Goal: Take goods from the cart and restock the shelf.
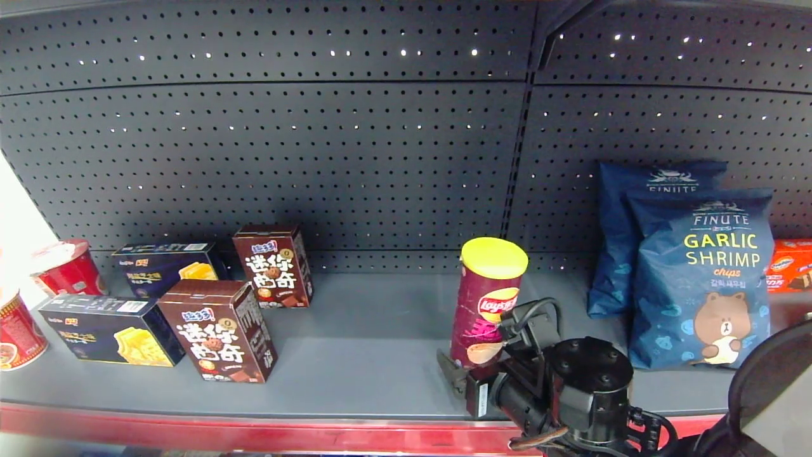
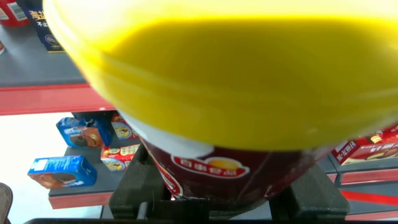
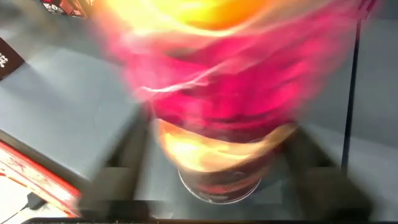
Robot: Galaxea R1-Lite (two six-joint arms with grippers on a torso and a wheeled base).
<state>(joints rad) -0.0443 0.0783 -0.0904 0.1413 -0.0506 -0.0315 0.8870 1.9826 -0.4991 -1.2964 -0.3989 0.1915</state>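
Observation:
A purple chips can (image 1: 485, 304) with a yellow lid stands upright on the grey shelf (image 1: 368, 355), left of the blue snack bags. My right gripper (image 1: 476, 369) is at the can's base, open, one finger (image 1: 450, 374) just left of it. In the right wrist view the can (image 3: 217, 124) stands between the fingers of the right gripper (image 3: 217, 183) with small gaps on both sides. My left gripper (image 2: 224, 199) is shut on another yellow-lidded dark red can (image 2: 217, 168), held close to its camera.
Brown cookie boxes (image 1: 219, 330) and dark blue boxes (image 1: 111, 330) stand on the shelf's left, red cups (image 1: 63, 266) beyond them. Two blue shrimp chip bags (image 1: 698, 273) lean at the right beside an orange box (image 1: 790, 263). Lower shelves with boxes (image 2: 62, 171) show in the left wrist view.

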